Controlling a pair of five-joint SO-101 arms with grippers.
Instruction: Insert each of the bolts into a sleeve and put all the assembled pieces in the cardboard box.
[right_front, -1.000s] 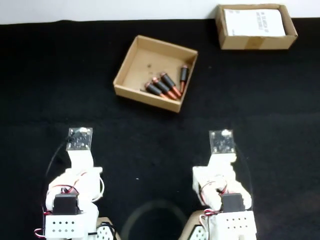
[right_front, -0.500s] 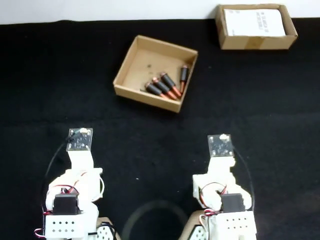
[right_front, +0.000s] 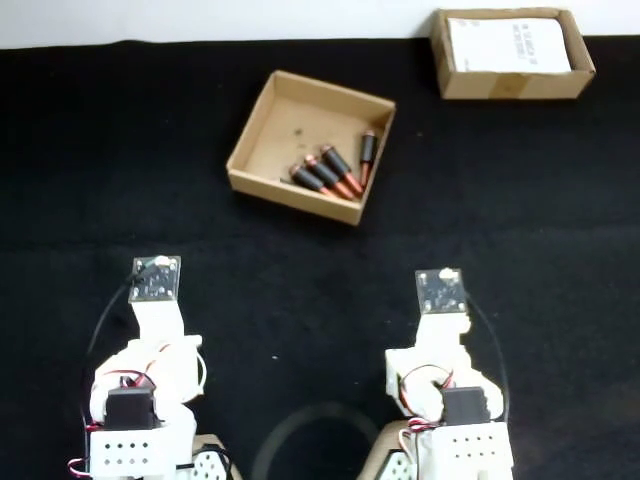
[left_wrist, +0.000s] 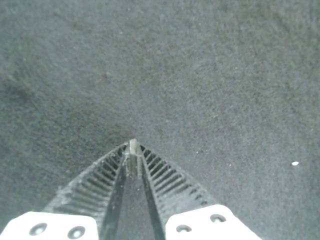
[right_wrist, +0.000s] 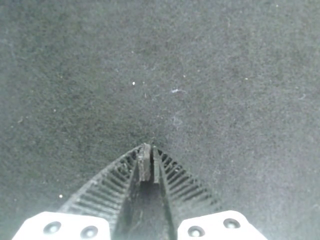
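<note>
The left gripper (left_wrist: 132, 146) and right gripper (right_wrist: 145, 149), both pressed together empty, sit well short of the cardboard box (right_front: 262, 135) holding the bolts (right_front: 330, 172), which lie nearer the right one.

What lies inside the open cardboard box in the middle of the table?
Four bolts in dark sleeves lie in the cardboard box: three side by side, a fourth along its right wall. The near wall hides the floor just behind it.
</note>
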